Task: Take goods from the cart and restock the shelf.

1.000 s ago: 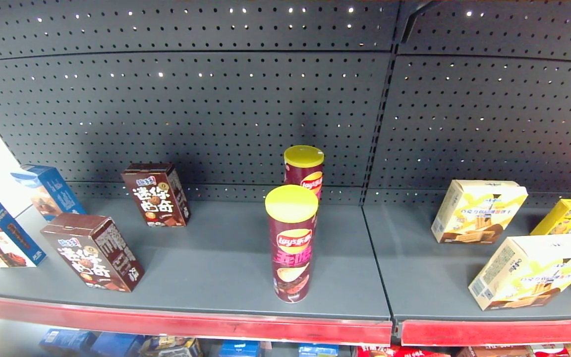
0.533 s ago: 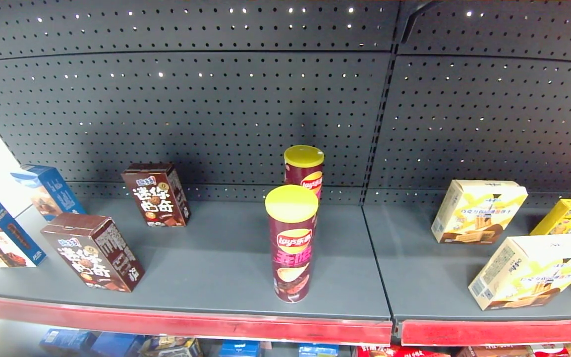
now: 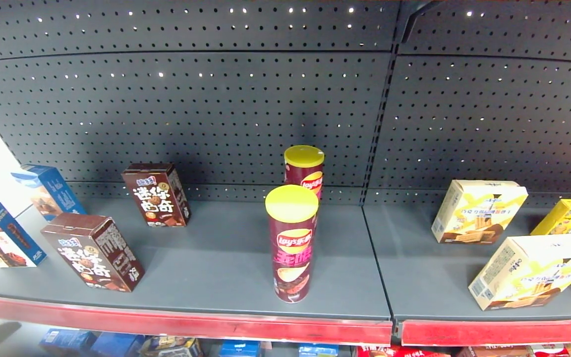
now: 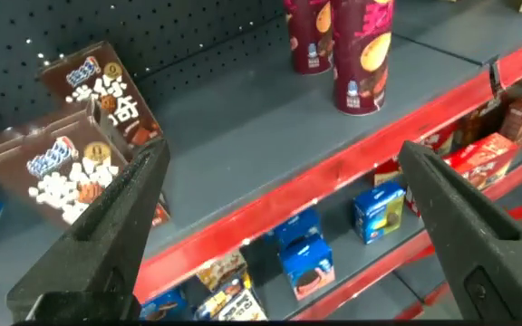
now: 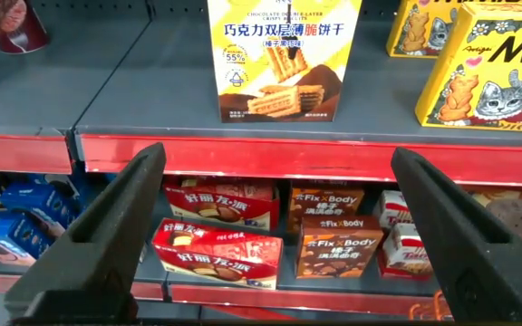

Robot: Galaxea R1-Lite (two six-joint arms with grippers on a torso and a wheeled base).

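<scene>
left pincer, right pincer: gaping wide, holding nothing, facing red-edged grey metal shelf | on shelf: rear maroon yellow-lidded tube standing half hidden behind front tube

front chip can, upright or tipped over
Upright: the front chip can stands on its base on the shelf, yellow lid on top.
</scene>
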